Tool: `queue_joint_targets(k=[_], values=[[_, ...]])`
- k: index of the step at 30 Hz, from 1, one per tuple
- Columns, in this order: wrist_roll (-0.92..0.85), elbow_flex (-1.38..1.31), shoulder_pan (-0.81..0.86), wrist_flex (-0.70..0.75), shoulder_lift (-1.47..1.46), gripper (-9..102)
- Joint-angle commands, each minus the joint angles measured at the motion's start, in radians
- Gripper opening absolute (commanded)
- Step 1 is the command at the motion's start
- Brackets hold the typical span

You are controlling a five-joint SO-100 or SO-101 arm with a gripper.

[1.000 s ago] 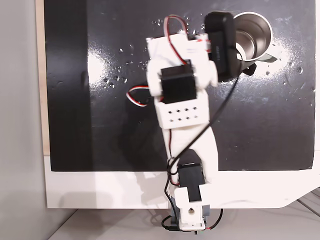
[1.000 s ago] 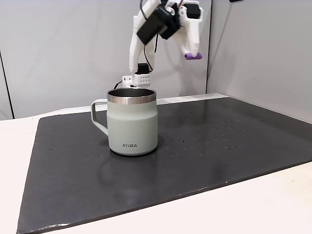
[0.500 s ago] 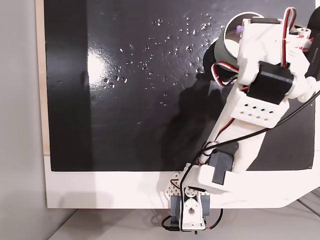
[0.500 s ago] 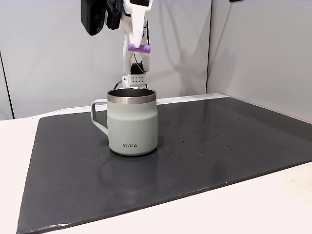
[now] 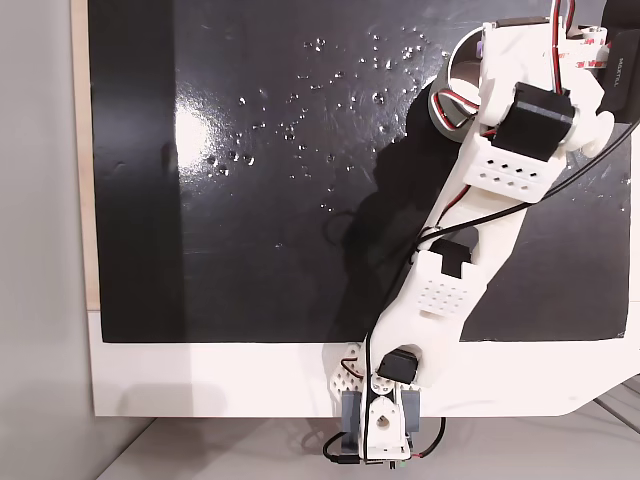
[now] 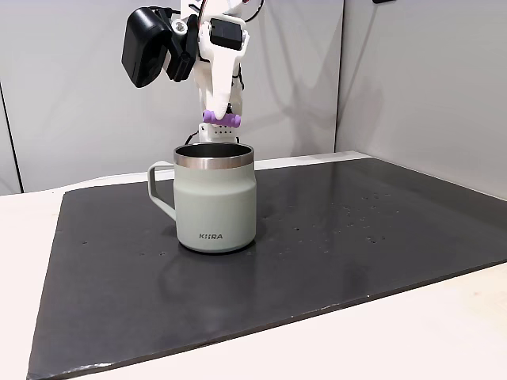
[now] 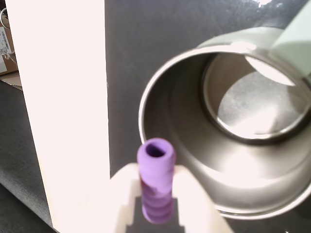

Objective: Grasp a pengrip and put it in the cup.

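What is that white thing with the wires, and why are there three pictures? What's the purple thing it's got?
The white thing is a small robot arm bolted at a table's edge. Three cameras watch it at once. One fixed view looks down from above, another looks from the side, and the wrist view rides on the arm itself. On the table lies a black mat, and on it stands a metal cup with a handle. The arm ends in a gripper, like two fingers. It pinches a little purple rubber pengrip just above the cup's open top.
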Motion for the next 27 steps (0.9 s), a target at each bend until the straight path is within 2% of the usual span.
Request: queue_joint_targets(k=[1,10,14,18,27], values=[[-0.021,-0.071,0.020,0.015,0.000,0],[-0.098,-0.009,0.028,0.018,0.015,0],[-0.100,0.055,0.031,0.018,0.044,15],[-0.094,0.086,0.031,0.018,0.060,22],[-0.098,0.086,0.021,0.018,0.074,21]])
